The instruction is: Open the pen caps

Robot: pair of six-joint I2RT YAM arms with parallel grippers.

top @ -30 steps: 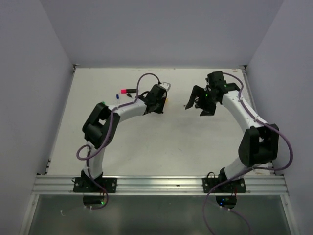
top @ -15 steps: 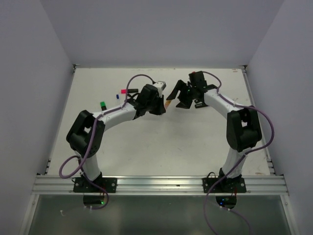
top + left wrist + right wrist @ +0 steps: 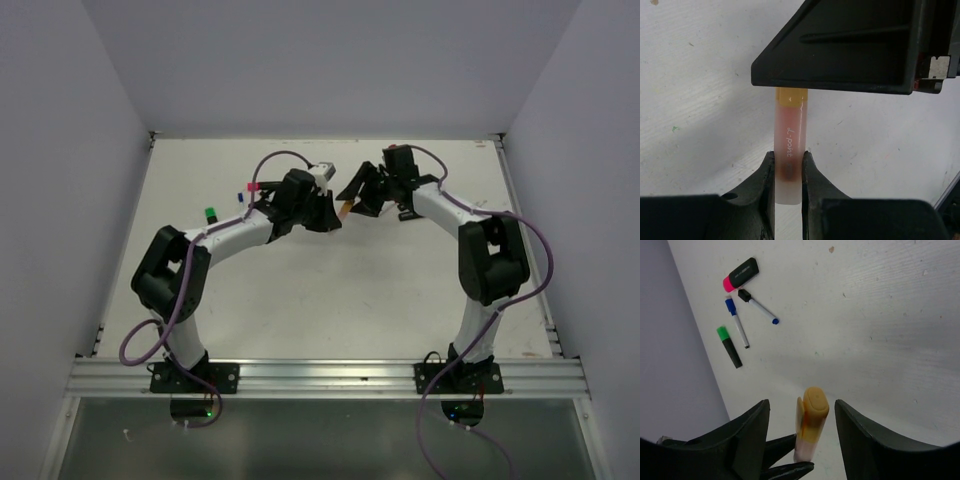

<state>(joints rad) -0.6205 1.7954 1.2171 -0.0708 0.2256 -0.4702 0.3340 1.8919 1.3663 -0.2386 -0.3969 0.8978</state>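
Left tool (image 3: 788, 162) is clamped on the peach pen (image 3: 789, 135) low on the barrel, with the pen held above the desk (image 3: 880, 315). The orange cap (image 3: 812, 412) is on the pen's far end, between the fingers of the right tool (image 3: 801, 410). Right tool is wide open and empty, with a gap on both sides of the cap.

Step in hand looks like grip cap, then pull. Close the right tool squarely on the orange part only, not the barrel below. Pull straight along the pen axis. Any side load will likely pivot the barrel in the left grip.

Pink cap (image 3: 729, 285), blue cap (image 3: 730, 306) and green cap (image 3: 722, 333) are on pens lying on the desk, well apart from both tools.
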